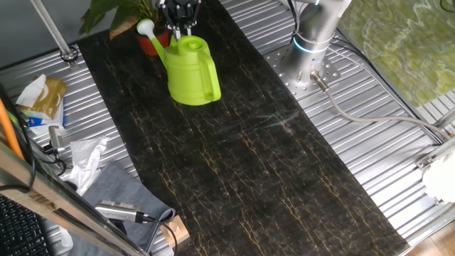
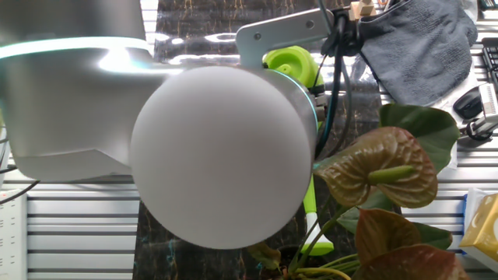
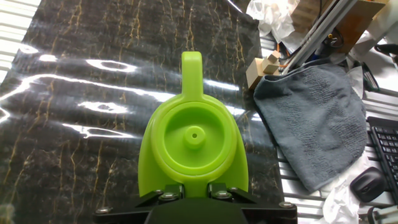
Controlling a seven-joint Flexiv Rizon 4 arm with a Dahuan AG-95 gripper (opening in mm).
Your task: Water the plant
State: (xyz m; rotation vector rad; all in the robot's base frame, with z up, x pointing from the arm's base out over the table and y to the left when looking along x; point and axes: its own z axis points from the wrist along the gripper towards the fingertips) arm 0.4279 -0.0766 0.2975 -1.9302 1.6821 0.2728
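The lime-green watering can [image 1: 192, 71] is at the far end of the black marbled mat [image 1: 249, 163], its white-tipped spout [image 1: 146, 28] pointing at the plant. The plant [image 1: 114, 14] has broad dark leaves and a red-orange pot [image 1: 151, 45] right behind the spout. My gripper [image 1: 182, 27] is over the can's spout side, shut on a green part of the can. In the hand view the gripper [image 3: 193, 190] clamps the can [image 3: 194, 143] from above, with the handle [image 3: 191, 68] pointing away. In the other fixed view the arm hides most of the can [image 2: 294, 62]; the plant's leaves [image 2: 381, 167] show.
A grey cloth [image 3: 311, 124] and a wooden block [image 3: 264, 68] lie beside the mat's near end. A keyboard [image 3: 385, 143] and mouse [image 3: 367, 183] are past the cloth. The robot base [image 1: 313, 35] and a cable [image 1: 355, 114] stand right of the mat.
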